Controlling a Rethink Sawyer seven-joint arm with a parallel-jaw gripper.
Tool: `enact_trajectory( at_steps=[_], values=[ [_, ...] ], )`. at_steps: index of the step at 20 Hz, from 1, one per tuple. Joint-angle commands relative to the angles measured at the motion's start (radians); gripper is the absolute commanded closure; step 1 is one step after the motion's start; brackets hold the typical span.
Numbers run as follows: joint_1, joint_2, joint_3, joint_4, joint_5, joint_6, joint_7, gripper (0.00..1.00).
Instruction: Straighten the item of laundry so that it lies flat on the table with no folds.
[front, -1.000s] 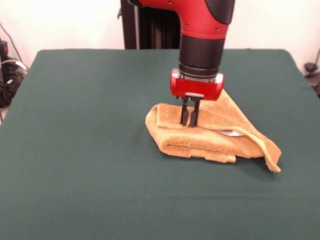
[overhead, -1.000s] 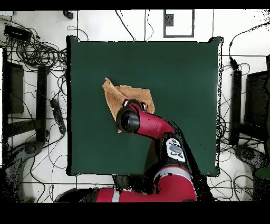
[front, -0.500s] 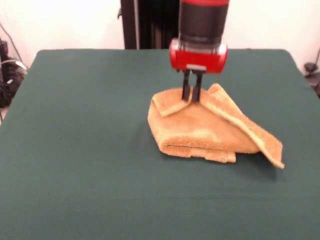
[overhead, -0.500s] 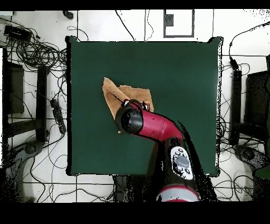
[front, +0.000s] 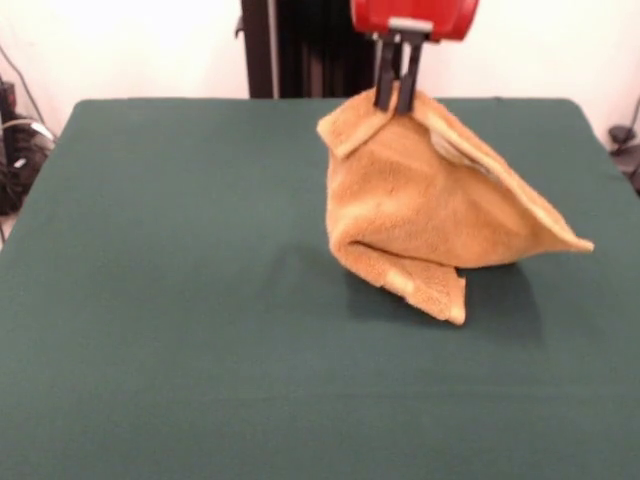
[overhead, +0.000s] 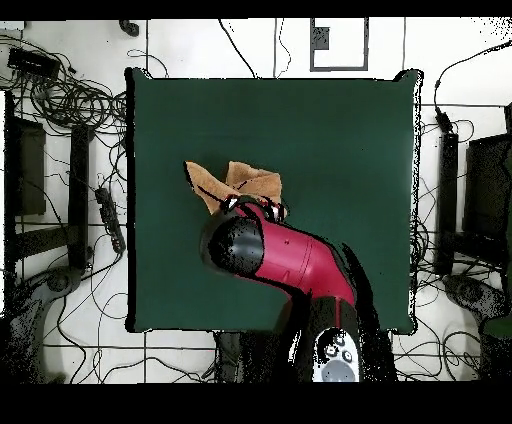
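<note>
One broad table (front: 150, 300) covered in dark green cloth is filling most of the front view. The red and black arm (overhead: 290, 262) is reaching across it from the base side in the overhead view. The orange-tan towel (front: 430, 215) is hanging bunched and folded from its top, right of the table's middle in the front view, one corner jutting right, its lower folds close to the cloth. The gripper (front: 397, 100) is pinching the towel's top edge, fingers closed on it.
</note>
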Motion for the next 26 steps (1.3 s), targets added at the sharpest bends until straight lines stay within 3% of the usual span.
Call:
enact_trajectory(
  at_steps=[1,8,17,26],
  values=[
    [0.063,-0.05,-0.011,0.098,0.063,0.16,0.296,1.0],
    [0.135,-0.083,-0.079,0.087,0.087,0.222,0.346,1.0],
    [0.206,-0.2,-0.175,0.088,0.068,0.382,0.365,1.0],
    [0.21,-0.22,-0.179,0.11,0.067,0.383,0.365,1.0]
  ],
)
